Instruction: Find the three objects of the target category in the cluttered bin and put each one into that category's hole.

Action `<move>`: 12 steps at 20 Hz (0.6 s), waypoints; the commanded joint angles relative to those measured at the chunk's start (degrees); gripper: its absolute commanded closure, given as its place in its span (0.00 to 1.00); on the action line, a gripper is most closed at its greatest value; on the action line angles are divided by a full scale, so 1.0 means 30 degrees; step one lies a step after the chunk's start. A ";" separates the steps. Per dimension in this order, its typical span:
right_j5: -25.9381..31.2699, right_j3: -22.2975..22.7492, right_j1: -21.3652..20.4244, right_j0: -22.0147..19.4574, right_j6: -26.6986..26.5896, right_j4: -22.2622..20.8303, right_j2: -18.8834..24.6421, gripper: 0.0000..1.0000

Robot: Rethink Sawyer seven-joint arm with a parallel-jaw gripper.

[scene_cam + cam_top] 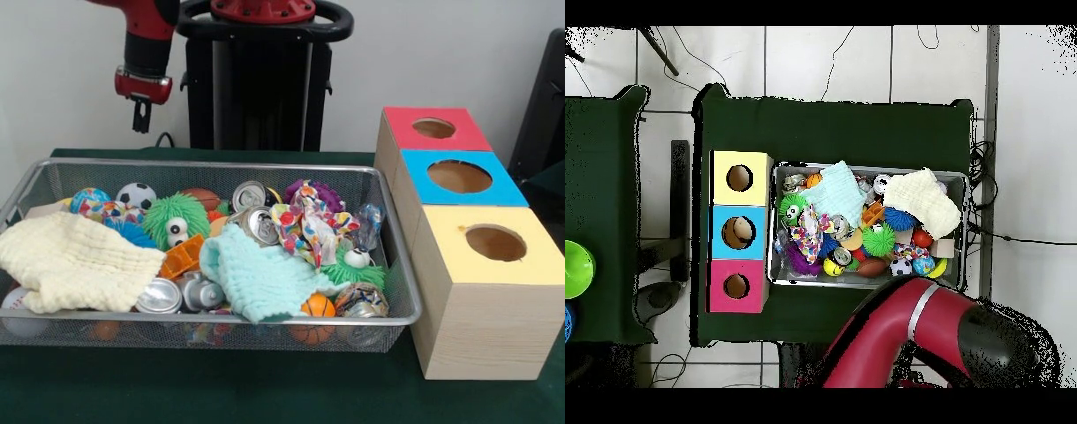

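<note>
Front view: the gripper (140, 116) is shown raised behind the bin's far left corner, well apart from the contents; its short dark fingers hang close together with nothing between them, though whether they are fully closed cannot be told at this distance. The bin (399, 309), a shallow wire-mesh basket, is seen on the green table cloth (265, 389), just beside a row of three wooden boxes; each box has a round hole in a coloured top: the red box (434, 129) farthest, the blue box (459, 177) between, the yellow box (494, 243) nearest the camera. The bin is heaped with a cream cloth (75, 261), a mint cloth (256, 278), several drink cans (262, 225), a green fuzzy toy with eyes (177, 221), a small soccer ball (136, 195), a small basketball (318, 306) and crumpled patterned wrappers (305, 221). The step in hand is judged to be the search, no object having been taken up; the next move would call for a choice of target, a descent into the clutter, and a grasp clear of the cloths, which cover part of the contents. Overhead view: the red arm (895, 330) is seen reaching from the lower edge toward the bin; a pale tiled floor with loose cables surrounds the table, and a second green-covered surface stands alongside.
</note>
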 commanded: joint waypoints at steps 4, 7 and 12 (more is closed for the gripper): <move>0.0417 -0.0626 0.3623 -0.0226 -0.0234 -0.0547 0.2083 1.00; 0.0527 -0.0615 0.3547 -0.0089 -0.0052 -0.0680 0.2032 1.00; 0.0896 -0.0578 0.3220 0.0255 0.0305 -0.1022 0.2021 1.00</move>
